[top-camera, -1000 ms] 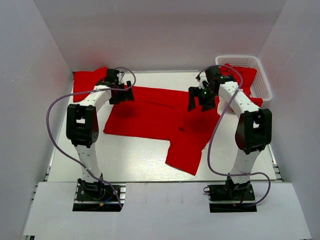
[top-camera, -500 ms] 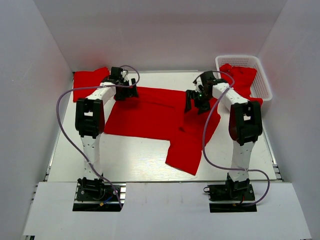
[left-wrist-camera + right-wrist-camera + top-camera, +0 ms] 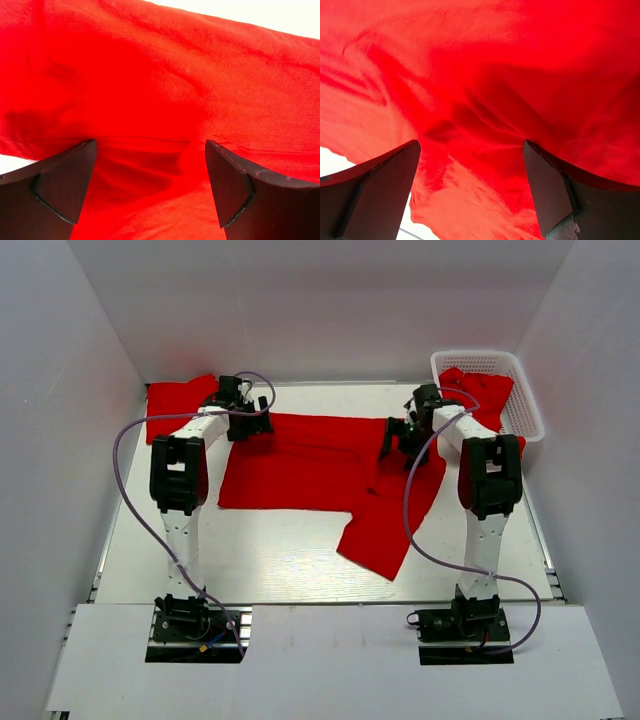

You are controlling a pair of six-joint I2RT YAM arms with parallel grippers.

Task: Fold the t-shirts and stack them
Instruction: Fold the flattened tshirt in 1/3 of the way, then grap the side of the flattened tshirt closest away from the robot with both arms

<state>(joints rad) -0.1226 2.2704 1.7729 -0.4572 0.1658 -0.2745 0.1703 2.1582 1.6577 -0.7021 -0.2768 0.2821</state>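
One red shirt (image 3: 300, 470) is spread out flat across the middle of the table (image 3: 270, 560), with one part sticking out toward the near edge on the right side. The left gripper (image 3: 247, 422) is down at the shirt's far left corner and the right gripper (image 3: 404, 440) at its far right part. Both wrist cams show the jaws spread wide with red cloth right underneath, nothing pinched. A second shirt (image 3: 178, 400) lies folded in the far left corner. A third shirt (image 3: 482, 392) is piled in the white basket (image 3: 533, 420) at far right.
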